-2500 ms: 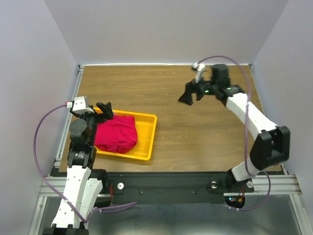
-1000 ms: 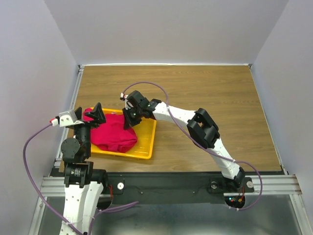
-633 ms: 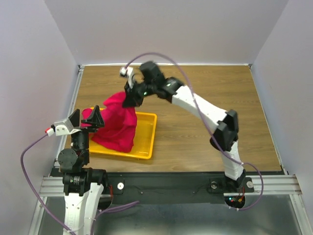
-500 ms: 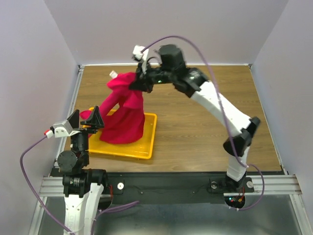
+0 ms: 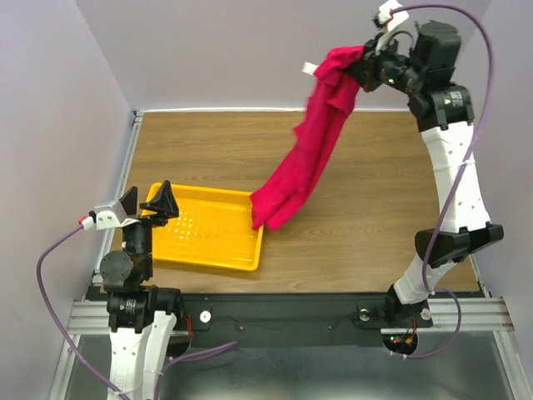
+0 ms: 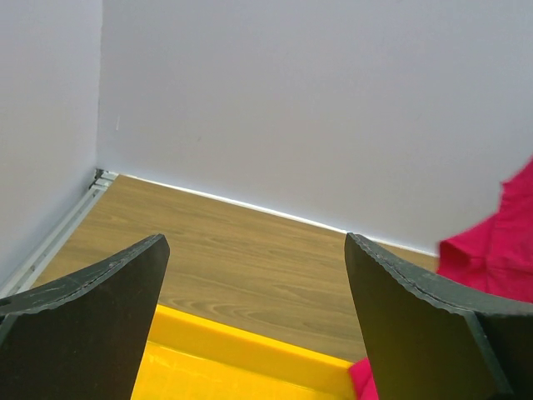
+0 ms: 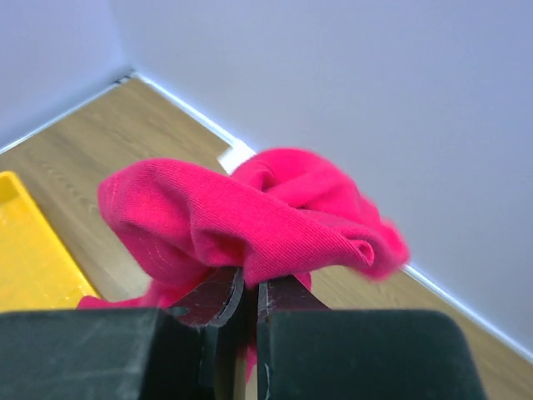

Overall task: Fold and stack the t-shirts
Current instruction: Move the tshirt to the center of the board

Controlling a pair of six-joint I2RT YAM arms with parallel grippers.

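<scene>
Cloth bunches over the right gripper (image 5: 367,69) high at the far right, so from above its fingertips are buried in red. The right wrist view settles it: jaws pinched nearly together on a fold of the t-shirt (image 5: 305,158). The t-shirt hangs in a long twisted drape, down and to the left, too rumpled to tell sleeves from hem. A small white tag (image 5: 310,67) pokes out near the top. The lowest end sits by the right rim of the yellow tray (image 5: 200,233); whether it touches the tray or the tabletop (image 5: 366,225) is hard to tell. At the near left, the left gripper (image 5: 146,205) hovers over the tray's left end, jaws spread wide, holding nothing. Its wrist view cuts the t-shirt off at the right edge.
</scene>
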